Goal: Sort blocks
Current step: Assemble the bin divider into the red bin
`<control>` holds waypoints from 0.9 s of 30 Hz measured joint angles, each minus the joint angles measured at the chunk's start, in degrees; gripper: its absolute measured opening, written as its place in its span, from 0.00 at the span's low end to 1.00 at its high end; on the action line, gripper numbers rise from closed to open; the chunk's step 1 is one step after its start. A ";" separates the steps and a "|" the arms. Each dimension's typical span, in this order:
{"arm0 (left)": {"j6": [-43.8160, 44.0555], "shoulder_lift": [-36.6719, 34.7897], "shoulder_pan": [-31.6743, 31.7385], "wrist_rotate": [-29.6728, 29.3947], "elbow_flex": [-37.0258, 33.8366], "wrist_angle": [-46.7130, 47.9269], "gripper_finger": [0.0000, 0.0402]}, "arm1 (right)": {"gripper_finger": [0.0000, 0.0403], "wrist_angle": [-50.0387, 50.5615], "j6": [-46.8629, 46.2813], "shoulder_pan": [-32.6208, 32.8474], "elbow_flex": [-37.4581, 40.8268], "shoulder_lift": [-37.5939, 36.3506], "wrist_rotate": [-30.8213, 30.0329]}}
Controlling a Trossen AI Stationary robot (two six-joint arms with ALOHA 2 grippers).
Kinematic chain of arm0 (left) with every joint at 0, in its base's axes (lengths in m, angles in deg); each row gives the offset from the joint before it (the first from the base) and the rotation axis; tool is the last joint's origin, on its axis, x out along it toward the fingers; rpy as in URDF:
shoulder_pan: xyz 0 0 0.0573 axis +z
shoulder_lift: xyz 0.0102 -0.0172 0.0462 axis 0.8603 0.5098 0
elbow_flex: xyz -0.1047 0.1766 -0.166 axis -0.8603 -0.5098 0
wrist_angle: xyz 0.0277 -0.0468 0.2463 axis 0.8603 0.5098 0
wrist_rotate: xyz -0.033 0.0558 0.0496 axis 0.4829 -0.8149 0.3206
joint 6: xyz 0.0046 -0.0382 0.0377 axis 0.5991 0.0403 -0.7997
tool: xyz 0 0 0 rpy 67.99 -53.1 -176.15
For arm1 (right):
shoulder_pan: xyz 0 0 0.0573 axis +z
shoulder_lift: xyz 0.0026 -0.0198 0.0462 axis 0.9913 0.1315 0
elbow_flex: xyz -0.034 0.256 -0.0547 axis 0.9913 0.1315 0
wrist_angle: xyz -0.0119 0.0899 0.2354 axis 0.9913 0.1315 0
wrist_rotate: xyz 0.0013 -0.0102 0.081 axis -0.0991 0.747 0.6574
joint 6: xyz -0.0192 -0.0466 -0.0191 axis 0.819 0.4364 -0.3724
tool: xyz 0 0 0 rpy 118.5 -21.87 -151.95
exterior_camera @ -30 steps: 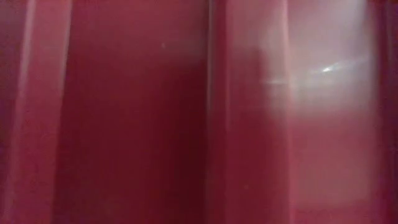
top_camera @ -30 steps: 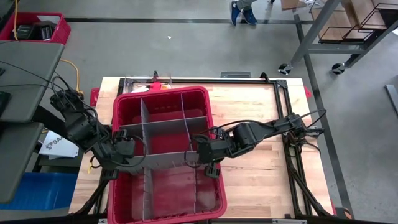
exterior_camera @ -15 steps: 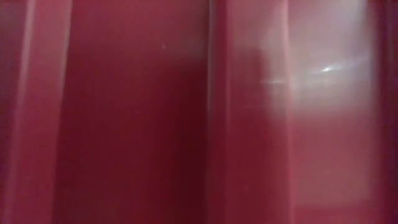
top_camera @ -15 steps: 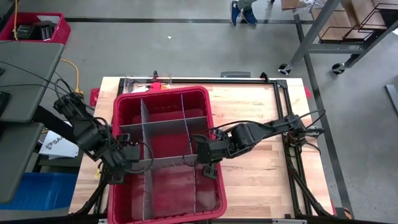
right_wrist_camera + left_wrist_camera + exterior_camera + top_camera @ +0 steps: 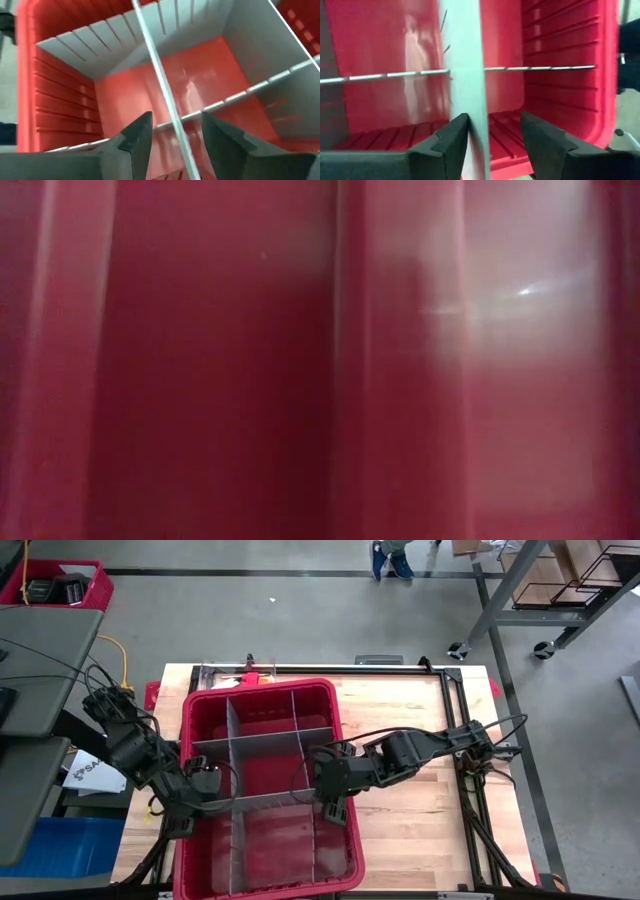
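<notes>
A large red bin [image 5: 262,690] stands on the table, with grey slotted divider sheets inside. A cross divider [image 5: 270,802] spans its near half. My left gripper [image 5: 207,787] is open at that divider's left end, and the sheet [image 5: 465,90] stands between its fingers. My right gripper [image 5: 325,792] is open at the right end, and the divider's thin top edge [image 5: 167,100] runs between its fingers without touching them. No blocks show in the bin's compartments. Some small coloured things [image 5: 258,677] lie behind the bin's far wall; I cannot tell what they are. My left gripper stands astride the cross divider's left end, pointing steeply down from the table's left. The sheet lies right beside the inner side of one finger [image 5: 457,137], with a wide gap to the other. I cannot tell whether that finger touches it.
More dividers stand in the bin: a far cross sheet [image 5: 265,737] and lengthwise sheets [image 5: 231,840]. Bare wood [image 5: 420,820] lies right of the bin, with a black frame [image 5: 452,720] along the table's right edge. The bin's red wall [image 5: 200,360] fills the low view.
The cross divider showed as a broad leaning grey band and is now a thin line: it has come upright between the walls. My right gripper has gone a little toward the table's left, over the bin's right wall. My left gripper has shifted slightly toward the near edge.
</notes>
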 joint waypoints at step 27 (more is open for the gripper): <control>0.81 -1.63 -1.41 -15.83 14.48 2.12 0.46 | 0.01 2.82 -12.78 14.03 0.21 7.94 -4.59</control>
